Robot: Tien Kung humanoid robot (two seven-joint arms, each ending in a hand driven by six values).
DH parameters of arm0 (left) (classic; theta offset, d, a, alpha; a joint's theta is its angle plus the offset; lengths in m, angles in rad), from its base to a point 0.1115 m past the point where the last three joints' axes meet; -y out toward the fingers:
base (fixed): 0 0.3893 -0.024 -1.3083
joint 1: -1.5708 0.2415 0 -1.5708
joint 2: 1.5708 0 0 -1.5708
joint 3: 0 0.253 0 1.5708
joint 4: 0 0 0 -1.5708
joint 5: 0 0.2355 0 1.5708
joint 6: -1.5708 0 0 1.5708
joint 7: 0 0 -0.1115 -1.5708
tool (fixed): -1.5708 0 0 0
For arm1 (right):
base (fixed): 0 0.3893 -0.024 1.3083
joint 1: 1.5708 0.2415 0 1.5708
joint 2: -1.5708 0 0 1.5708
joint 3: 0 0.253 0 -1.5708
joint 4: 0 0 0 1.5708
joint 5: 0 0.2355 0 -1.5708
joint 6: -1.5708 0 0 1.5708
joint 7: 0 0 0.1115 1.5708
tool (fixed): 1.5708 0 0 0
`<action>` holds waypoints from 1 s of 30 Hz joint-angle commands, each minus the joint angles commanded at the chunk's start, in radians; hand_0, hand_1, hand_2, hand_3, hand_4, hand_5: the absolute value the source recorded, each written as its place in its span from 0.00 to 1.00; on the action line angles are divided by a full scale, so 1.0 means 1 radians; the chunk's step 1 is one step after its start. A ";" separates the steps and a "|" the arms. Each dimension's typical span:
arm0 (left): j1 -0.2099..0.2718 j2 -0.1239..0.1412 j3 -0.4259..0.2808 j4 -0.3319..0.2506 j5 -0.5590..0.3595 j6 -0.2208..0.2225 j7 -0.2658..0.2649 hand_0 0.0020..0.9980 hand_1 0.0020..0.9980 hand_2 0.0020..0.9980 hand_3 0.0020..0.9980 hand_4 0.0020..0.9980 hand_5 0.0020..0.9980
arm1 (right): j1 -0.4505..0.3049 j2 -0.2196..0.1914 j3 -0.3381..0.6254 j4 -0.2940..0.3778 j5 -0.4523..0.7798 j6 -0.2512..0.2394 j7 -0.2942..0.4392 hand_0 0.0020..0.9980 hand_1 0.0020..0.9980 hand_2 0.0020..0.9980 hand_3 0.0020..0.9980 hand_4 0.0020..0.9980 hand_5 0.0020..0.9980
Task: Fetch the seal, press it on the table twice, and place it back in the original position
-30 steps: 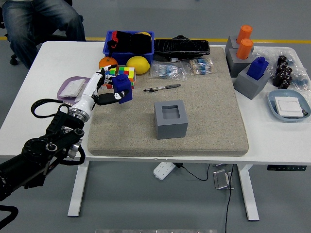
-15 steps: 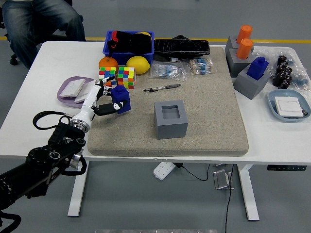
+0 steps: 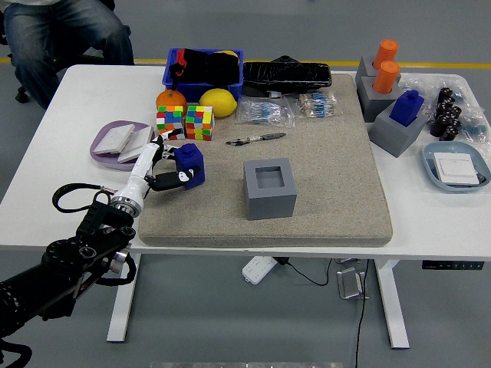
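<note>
Beside two cubes (image 3: pixel 186 120), seal (image 3: pixel 190 165) in left hand (image 3: pixel 157 163)

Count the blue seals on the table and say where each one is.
2. One blue seal is in the left hand at the mat's left side; the other blue seal stands in a gray holder at the right. None seem hidden.

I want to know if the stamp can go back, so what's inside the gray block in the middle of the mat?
The gray block has a square recess on top that looks empty. Its floor is partly hidden by the near wall. The blue seal is in the left hand, over the mat.
</note>
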 joint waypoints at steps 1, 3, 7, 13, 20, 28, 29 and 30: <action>0.001 0.000 0.002 0.001 0.000 -0.001 0.000 0.82 0.56 0.46 0.89 0.69 0.00 | 0.000 0.000 0.000 0.000 0.000 0.000 0.000 0.92 0.75 0.73 0.71 0.79 0.35; 0.005 -0.001 0.007 0.003 -0.002 -0.001 0.000 0.82 0.56 0.46 0.89 0.69 0.00 | -0.001 -0.001 0.000 0.000 0.000 0.000 0.000 0.92 0.75 0.73 0.71 0.80 0.35; 0.015 -0.003 0.019 0.007 -0.004 -0.002 -0.001 0.82 0.56 0.46 0.89 0.69 0.00 | -0.003 0.000 -0.002 0.000 -0.001 0.000 0.000 0.92 0.75 0.73 0.71 0.80 0.35; 0.020 -0.002 0.033 0.010 -0.006 -0.003 0.001 0.82 0.56 0.46 0.89 0.69 0.00 | -0.004 0.001 -0.003 0.001 0.000 0.000 0.000 0.92 0.75 0.73 0.71 0.80 0.35; 0.012 0.004 0.013 -0.012 0.006 -0.002 0.000 0.82 0.57 0.45 0.89 0.69 0.00 | -0.003 0.001 -0.001 0.000 -0.001 0.000 0.000 0.93 0.75 0.73 0.72 0.80 0.34; -0.003 0.016 -0.030 -0.055 0.032 -0.004 0.005 0.82 0.57 0.45 0.89 0.69 0.00 | -0.004 0.003 0.005 0.000 -0.002 0.000 0.000 0.93 0.75 0.73 0.71 0.80 0.34; -0.004 0.017 -0.033 -0.059 0.034 -0.004 0.005 0.82 0.57 0.45 0.89 0.69 0.00 | -0.005 0.003 0.005 0.000 -0.002 0.000 0.000 0.93 0.75 0.73 0.71 0.80 0.34; -0.008 0.022 -0.049 -0.084 0.050 -0.003 0.007 0.82 0.57 0.45 0.89 0.69 0.00 | -0.005 0.003 0.006 -0.001 -0.002 0.000 0.000 0.93 0.75 0.73 0.71 0.80 0.34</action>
